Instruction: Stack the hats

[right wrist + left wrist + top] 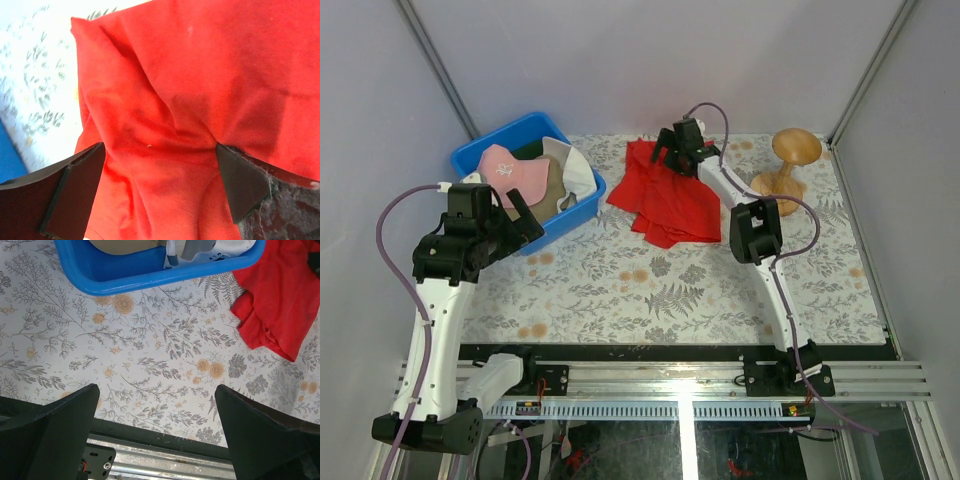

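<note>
The hats lie piled in a blue bin (pixel 582 208) at the back left: a pink one (pixel 510 168) on top, a tan one (pixel 552 186), a white one (pixel 576 168) and a sliver of dark green (pixel 528 150). My left gripper (pixel 527 222) hovers open by the bin's near wall, nothing between its fingers. In the left wrist view the gripper (pixel 157 425) looks down on bare tablecloth, with the bin (pixel 150 275) and bits of the white hat (pixel 210 249) at the top. My right gripper (pixel 676 150) stands wide open, low over the red cloth (pixel 175 100), a fold of it lying between the fingers (pixel 75 195).
A wooden mushroom-shaped stand (pixel 788 160) stands at the back right. The red cloth (pixel 665 195) lies crumpled at the back middle, right of the bin. A flowered tablecloth (pixel 660 290) covers the table, and a metal rail (pixel 700 385) runs along the near edge.
</note>
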Controlling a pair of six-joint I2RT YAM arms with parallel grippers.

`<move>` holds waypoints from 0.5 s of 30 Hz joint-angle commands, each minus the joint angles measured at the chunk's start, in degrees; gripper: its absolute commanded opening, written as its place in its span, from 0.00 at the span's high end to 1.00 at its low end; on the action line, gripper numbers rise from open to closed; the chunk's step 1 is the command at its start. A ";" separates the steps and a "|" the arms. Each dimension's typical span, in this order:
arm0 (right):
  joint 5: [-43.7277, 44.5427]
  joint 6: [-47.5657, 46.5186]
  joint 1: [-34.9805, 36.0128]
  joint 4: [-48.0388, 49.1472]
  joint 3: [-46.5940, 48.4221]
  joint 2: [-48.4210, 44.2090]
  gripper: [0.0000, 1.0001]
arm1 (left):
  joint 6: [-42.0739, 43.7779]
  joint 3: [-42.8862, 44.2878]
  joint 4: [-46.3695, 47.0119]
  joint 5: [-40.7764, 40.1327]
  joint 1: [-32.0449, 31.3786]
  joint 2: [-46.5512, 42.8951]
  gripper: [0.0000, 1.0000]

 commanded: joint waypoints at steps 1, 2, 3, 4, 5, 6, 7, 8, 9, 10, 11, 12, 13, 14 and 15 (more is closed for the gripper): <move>3.07 -5.52 -3.07 8.13 -0.31 -2.84 0.01 | 2.11 -0.56 -1.06 -0.34 -0.23 -0.61 0.00; 1.53 -7.02 -3.11 10.87 -0.56 -3.56 0.01 | 2.22 -0.61 -1.01 -0.36 -0.23 -0.74 0.00; -0.22 -8.23 -3.13 13.52 -1.10 -4.57 0.01 | 2.45 -0.73 -0.83 -0.41 -0.27 -0.94 0.00; -2.31 -9.02 -3.08 15.85 -2.42 -6.23 0.01 | 2.67 -0.91 -0.61 -0.47 -0.25 -1.16 0.00; -3.60 -9.55 -3.11 18.27 -4.18 -8.52 0.00 | 2.71 -1.15 -0.27 -0.52 -0.26 -1.41 0.00; -4.62 -10.05 -3.16 20.70 -7.15 -11.16 0.01 | 2.71 -1.47 0.20 -0.40 -0.27 -1.59 0.00; -5.23 -10.52 -3.06 23.64 -10.98 -14.51 0.01 | 2.65 -1.89 0.66 -0.12 -0.23 -1.77 0.00; -5.10 -11.17 -3.00 25.90 -14.76 -17.63 0.00 | 2.40 -2.30 1.18 0.11 -0.26 -2.00 0.00; -4.78 -12.15 -3.03 27.08 -19.54 -21.05 0.00 | 2.04 -2.71 1.83 0.58 -0.24 -2.17 0.00; -4.23 -13.34 -3.00 27.30 -22.41 -24.05 0.01 | 1.75 -3.49 2.62 1.56 -0.23 -2.32 0.00; -3.61 -14.88 -3.07 26.85 -25.14 -26.90 0.00 | 1.48 -4.04 3.52 2.81 -0.25 -2.41 0.00; -2.75 -16.57 -3.06 25.96 -27.82 -29.91 0.00 | 1.03 -4.40 4.34 4.00 -0.25 -2.35 0.00; -1.66 -17.54 -3.07 24.40 -30.36 -32.81 0.01 | 0.56 -4.89 5.39 5.34 -0.30 -2.43 0.00; -0.87 -18.24 -3.15 22.71 -32.64 -35.63 0.01 | -0.09 -5.49 6.63 6.71 -0.23 -2.61 0.00; -0.32 -19.05 -3.23 21.02 -35.30 -38.66 0.01 | -0.55 -6.11 7.97 7.96 -0.31 -2.78 0.00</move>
